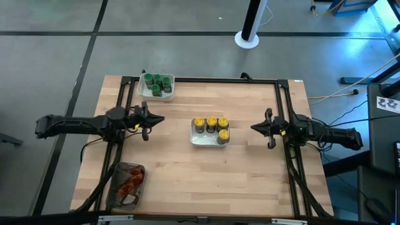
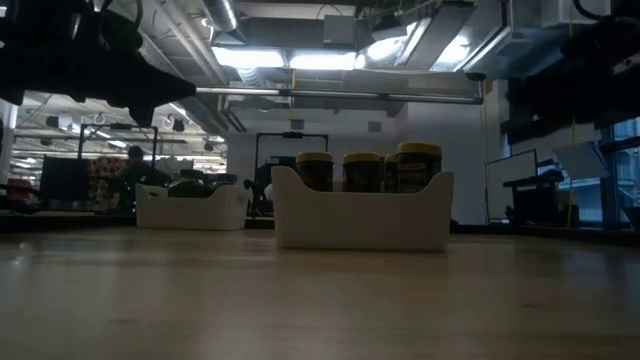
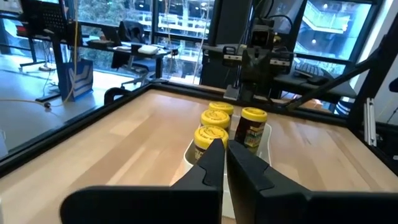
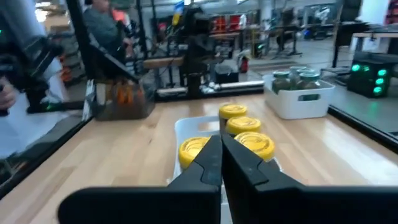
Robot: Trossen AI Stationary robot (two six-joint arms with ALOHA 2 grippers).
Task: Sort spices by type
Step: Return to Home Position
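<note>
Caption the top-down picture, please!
Sorted spices: green-lidded jars in the far white tray, yellow-lidded jars in the middle tray, orange packets in the clear tub, left arm and right arm parked either side.

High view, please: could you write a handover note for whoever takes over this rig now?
Left gripper: shut, empty, left of centre.
Right gripper: shut, empty, right of centre.
Green-lidded round jars: in the far-left white rectangular tray.
Yellow-lidded round jars: in the central white tray.
Red-orange packets: in the clear grey tub, near-left corner.
Done: every visible spice sits with its type.
Left: nothing visible to sort.
</note>
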